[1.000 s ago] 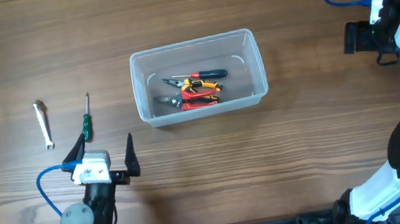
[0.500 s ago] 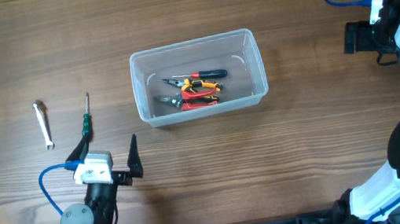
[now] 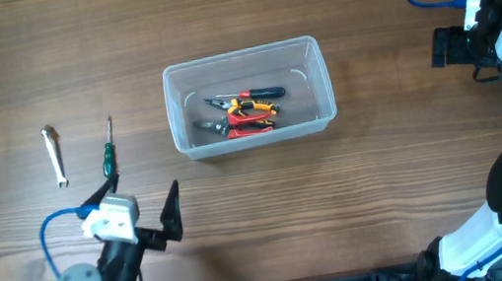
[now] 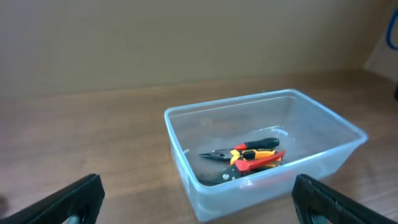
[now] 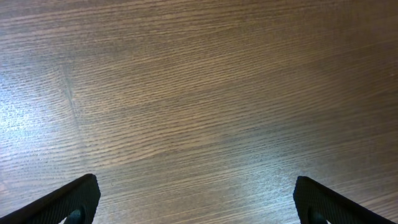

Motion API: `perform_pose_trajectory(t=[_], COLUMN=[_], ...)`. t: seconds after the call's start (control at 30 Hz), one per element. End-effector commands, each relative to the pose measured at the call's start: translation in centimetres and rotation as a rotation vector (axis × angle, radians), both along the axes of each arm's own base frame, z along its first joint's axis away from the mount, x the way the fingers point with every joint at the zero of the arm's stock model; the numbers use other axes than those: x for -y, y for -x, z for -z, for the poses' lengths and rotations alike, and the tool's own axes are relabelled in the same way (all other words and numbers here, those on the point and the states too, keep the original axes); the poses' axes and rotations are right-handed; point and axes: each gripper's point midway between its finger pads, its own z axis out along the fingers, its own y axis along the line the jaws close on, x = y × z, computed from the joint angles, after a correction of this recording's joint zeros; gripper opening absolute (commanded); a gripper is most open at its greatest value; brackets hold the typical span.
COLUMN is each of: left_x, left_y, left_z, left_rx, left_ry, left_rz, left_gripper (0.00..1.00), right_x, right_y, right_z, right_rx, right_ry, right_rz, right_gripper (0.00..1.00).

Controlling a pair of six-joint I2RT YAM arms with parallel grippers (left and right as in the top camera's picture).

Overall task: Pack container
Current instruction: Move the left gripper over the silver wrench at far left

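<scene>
- Clear, see-through plastic rectangular container point(image 3: 240, 54) with rounded corners and a thick rim: stands upright on the brown wood-grain counter point(image 3: 359, 194), about mid-counter, slightly toward the far side.
- Contents: a small heap of pliers with red, black and yellow-orange handles point(image 3: 245, 111), lying on the container floor toward its near wall. The left wrist view shows the same heap, jaws pointing left.
- Silver metal wrench point(image 3: 54, 156): lies flat on the counter, well left of the container.
- Green-handled screwdriver point(image 3: 108, 154): lies just right of the wrench, apart from it, shaft pointing to the far side.
- Left gripper point(image 3: 139, 189): near-left part of the counter, nearer than the screwdriver; fingers spread wide apart, nothing between them, touching no tool.
- Right gripper point(image 5: 196, 190): far-right of the counter, well apart from the container; fingers spread wide, only bare wood beneath in its wrist view.
</scene>
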Motion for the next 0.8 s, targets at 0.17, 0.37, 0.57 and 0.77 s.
perform_pose_trajectory(t=[0.17, 0.37, 0.57, 0.77], left_x=[0.2, 1.5, -2.0, -6.1], left_y=[1.6, 2.5, -0.4, -4.0], left_z=[-11.9, -15.9, -14.3, -13.8], left_rx=[0.246, 0.426, 0.21, -0.193], left_ry=[-0.177, -0.192, -0.182, -0.235], left_rz=[0.021, 0.081, -0.106, -0.289], left_gripper=[1.0, 1.0, 1.0, 1.0], right_x=[0.3, 0.3, 0.3, 0.3], right_y=[0.0, 0.0, 0.0, 0.0], right_z=[0.0, 0.0, 0.0, 0.0], right_rx=[-0.002, -0.002, -0.002, -0.002], right_ry=[0.018, 0.018, 0.018, 0.018], right_rz=[0.011, 0.011, 0.011, 0.011], right_gripper=[1.0, 1.0, 1.0, 1.0])
